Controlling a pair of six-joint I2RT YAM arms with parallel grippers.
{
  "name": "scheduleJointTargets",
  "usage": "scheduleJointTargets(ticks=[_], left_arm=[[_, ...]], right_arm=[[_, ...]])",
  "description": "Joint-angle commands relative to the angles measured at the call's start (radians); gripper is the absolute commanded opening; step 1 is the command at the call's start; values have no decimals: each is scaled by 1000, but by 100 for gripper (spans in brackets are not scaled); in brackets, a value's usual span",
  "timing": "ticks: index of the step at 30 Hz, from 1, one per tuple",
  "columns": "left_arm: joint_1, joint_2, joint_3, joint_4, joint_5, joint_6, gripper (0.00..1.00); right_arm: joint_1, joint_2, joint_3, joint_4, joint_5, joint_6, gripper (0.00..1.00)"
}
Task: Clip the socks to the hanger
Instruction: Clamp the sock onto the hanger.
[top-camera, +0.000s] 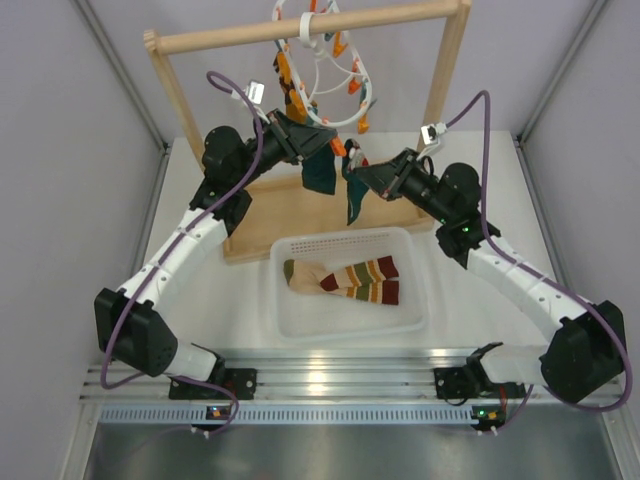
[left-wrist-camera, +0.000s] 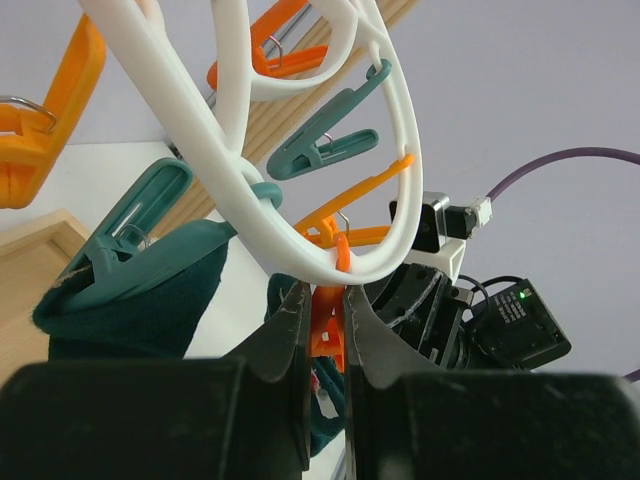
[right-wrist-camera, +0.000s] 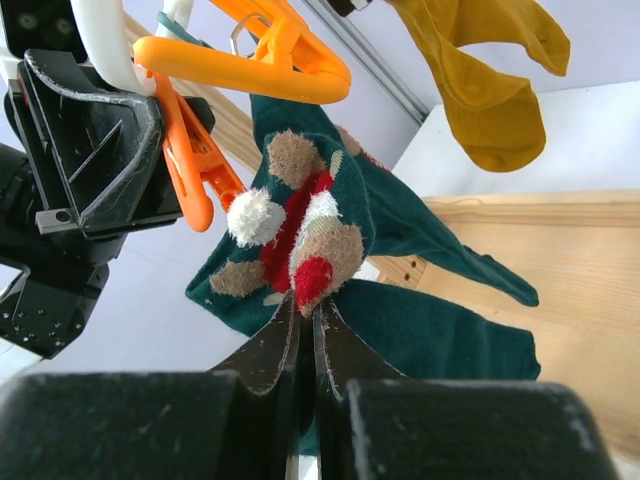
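Hanger (left-wrist-camera: 215, 150) hung by its hook from the wooden rail frame (top-camera: 200, 40)

Ring sits above the frame's wooden base board (top-camera: 280, 210). Left gripper (left-wrist-camera: 322, 300) is pressed together on an orange clip (left-wrist-camera: 326, 335) under the ring; beside it a teal clip (left-wrist-camera: 125, 235) holds the first teal sock (left-wrist-camera: 140, 300). Right gripper (right-wrist-camera: 308, 305) pinches the second teal sock (right-wrist-camera: 300, 215) at its face motif. Striped socks (top-camera: 350, 280) lie in a white basket (top-camera: 345, 238) on the white table (top-camera: 240, 310). Pale grey walls (top-camera: 60, 150) enclose the table; a metal rail (top-camera: 330, 365) runs along its near edge
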Motion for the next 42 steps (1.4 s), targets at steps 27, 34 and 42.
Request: scheduleJointTargets(ticks=[27,34,42], left_arm=[[11,24,32,85,-26,-34,0],[13,8,43,27,-84,34,0],[17,5,49,-9,-112,43,0]], right_arm=[[13,61,182,97,-66,6,0],[12,20,158,74,-84,-21,0],[7,-13,129,74,-99,-35,0]])
